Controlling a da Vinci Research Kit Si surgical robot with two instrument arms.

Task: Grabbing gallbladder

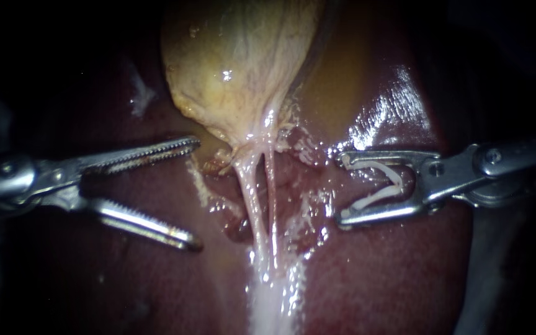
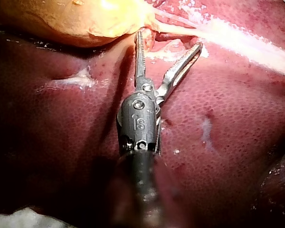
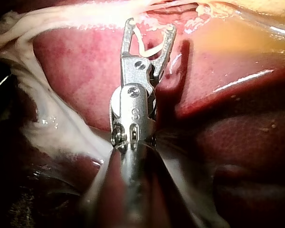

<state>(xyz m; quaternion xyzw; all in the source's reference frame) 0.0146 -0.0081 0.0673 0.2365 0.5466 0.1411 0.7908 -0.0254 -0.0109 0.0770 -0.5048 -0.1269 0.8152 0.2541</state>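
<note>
Gallbladder (image 1: 237,68) lay pale and yellow at the top of the endoscope view, resting on the dark red liver (image 1: 392,279). Its neck tapered into two thin tubes (image 1: 252,198) that ran down between the instruments. The left instrument (image 1: 195,193) reached in beside the neck with its toothed hand released, the jaws spread wide and holding nothing (the upper jaw's tip sat just beside the gallbladder's lower edge). The right instrument (image 1: 342,189) stood on the other side of the tubes, apart from them, its hand grasping a white clip (image 1: 370,166) whose legs lay along the parted jaws.
</note>
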